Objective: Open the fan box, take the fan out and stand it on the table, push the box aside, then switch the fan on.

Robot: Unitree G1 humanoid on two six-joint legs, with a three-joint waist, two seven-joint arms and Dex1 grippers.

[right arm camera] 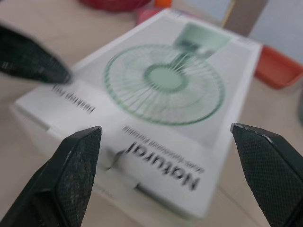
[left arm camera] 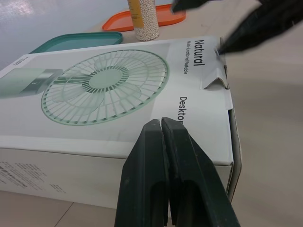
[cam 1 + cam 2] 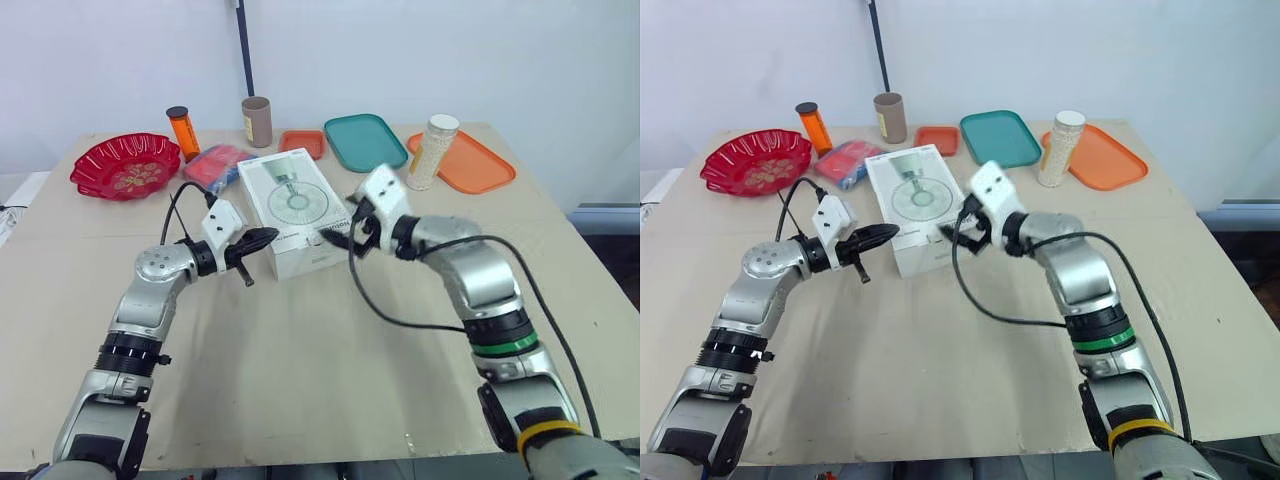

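Fan box (image 3: 291,205): flat white cardboard rect. w/ creased corner flap.

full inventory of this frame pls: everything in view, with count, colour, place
white cardboard fan box: 1, white with green fan print, table centre, lying flat
red scalloped plastic bowl: 1, red, far left
orange bottle with black cap: 1, orange, behind bowl, upright
red and blue packets: count unclear, between bowl and box
brown cardboard tube: 1, brown, far edge, upright
small orange tray: 1, orange, behind box
teal tray: 1, teal, right of small tray
large orange tray: 1, orange, far right
clear jar of white beads: 1, white lid, upright at large tray's left end
beige table: 1, under everything
left gripper: 1, black fingers shut, by box's near-left side
right gripper: 1, black fingers open, by box's near-right corner
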